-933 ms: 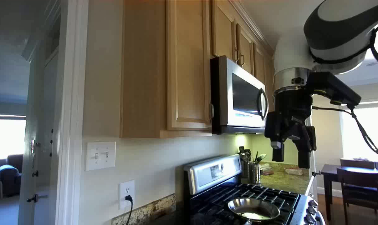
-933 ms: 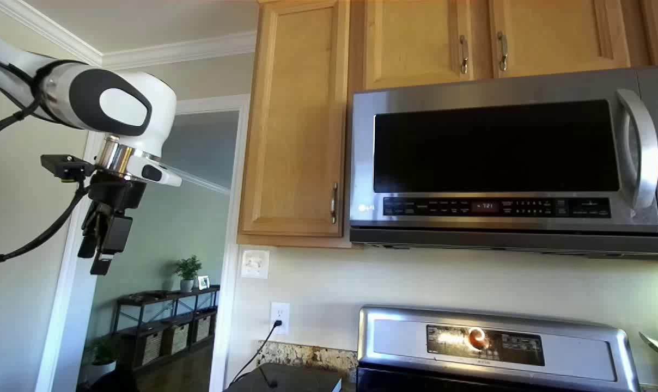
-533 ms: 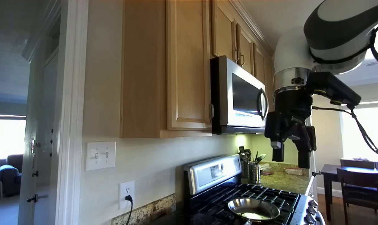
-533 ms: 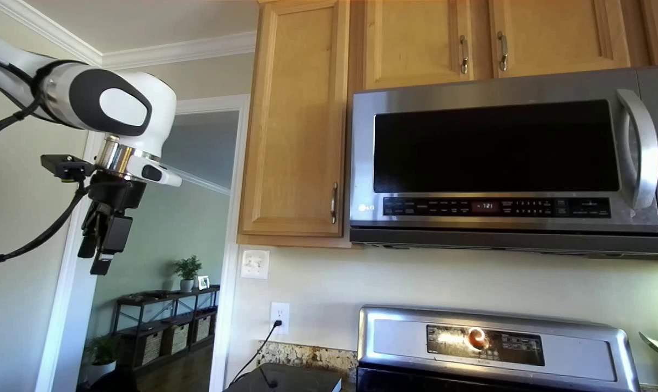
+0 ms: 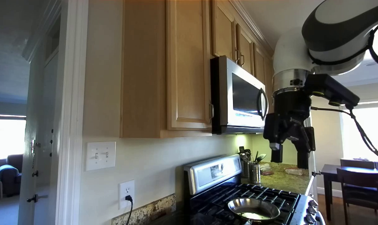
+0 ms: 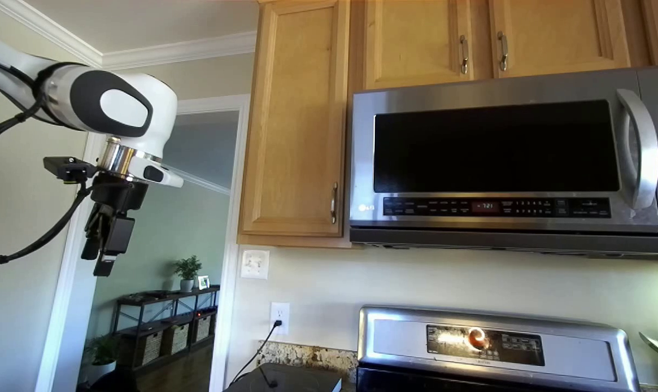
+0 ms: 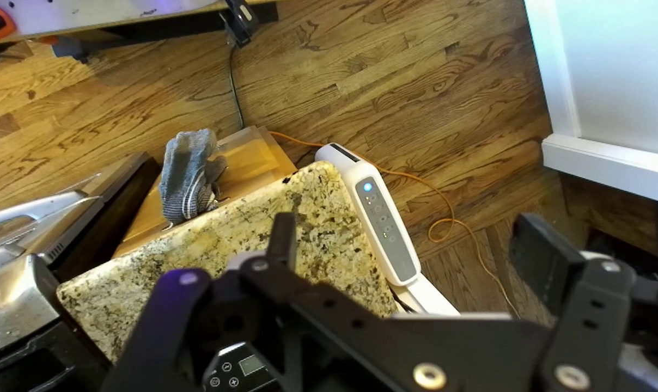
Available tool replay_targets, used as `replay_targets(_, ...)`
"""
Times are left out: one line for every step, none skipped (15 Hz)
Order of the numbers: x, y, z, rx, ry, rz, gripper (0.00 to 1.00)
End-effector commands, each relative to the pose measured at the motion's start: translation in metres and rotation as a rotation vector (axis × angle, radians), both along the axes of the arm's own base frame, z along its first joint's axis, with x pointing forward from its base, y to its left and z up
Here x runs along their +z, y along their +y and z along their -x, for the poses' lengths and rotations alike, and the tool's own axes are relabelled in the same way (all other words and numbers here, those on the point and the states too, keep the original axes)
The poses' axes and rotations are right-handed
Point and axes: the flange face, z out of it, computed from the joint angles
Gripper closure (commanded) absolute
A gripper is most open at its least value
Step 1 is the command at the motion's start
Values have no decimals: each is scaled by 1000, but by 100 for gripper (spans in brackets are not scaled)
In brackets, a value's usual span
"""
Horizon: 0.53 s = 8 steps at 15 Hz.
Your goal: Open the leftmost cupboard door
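The leftmost cupboard door [image 6: 296, 120] is a tall, narrow light-oak door with a recessed panel. It is shut, and it also shows in an exterior view [image 5: 190, 65]. Its slim silver handle [image 6: 334, 203] is upright near the lower right corner and shows edge-on in an exterior view [image 5: 211, 111]. My gripper [image 5: 289, 159] points down, apart from the door, with its fingertips lower than the handle. In an exterior view the gripper [image 6: 97, 262] hangs left of the door, before the doorway. In the wrist view the gripper [image 7: 405, 234] is open with nothing between its fingers. The door is out of the wrist view.
The microwave [image 6: 498, 147] juts out right beside the door. The stove [image 5: 217, 172] with a steel pan [image 5: 253, 208] stands below. Shorter oak doors [image 6: 419, 43] are above the microwave. The wrist view shows a granite counter [image 7: 329, 228] and a white device [image 7: 381, 218].
The arm and gripper have moved very slightly, toward the cupboard side in both exterior views. The door has not moved.
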Motion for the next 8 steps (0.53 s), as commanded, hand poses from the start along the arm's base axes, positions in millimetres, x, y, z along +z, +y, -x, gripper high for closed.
replay_targets(0,-15,-22,-59,-50,24,0)
replay_targets(3,-22,-31,-77,-87,41,0)
replay_targets(5,-29,-41,-90,-116,60,0)
replay_targets(7,-37,-52,-93,-149,82,0)
replay_targets(8,-43,-62,-89,-175,103,0)
replay_targets(12,-52,-73,-88,-208,130,0)
replay_targets(16,-59,-82,-83,-231,149,0)
replay_targets(21,-67,-93,-61,-260,170,0)
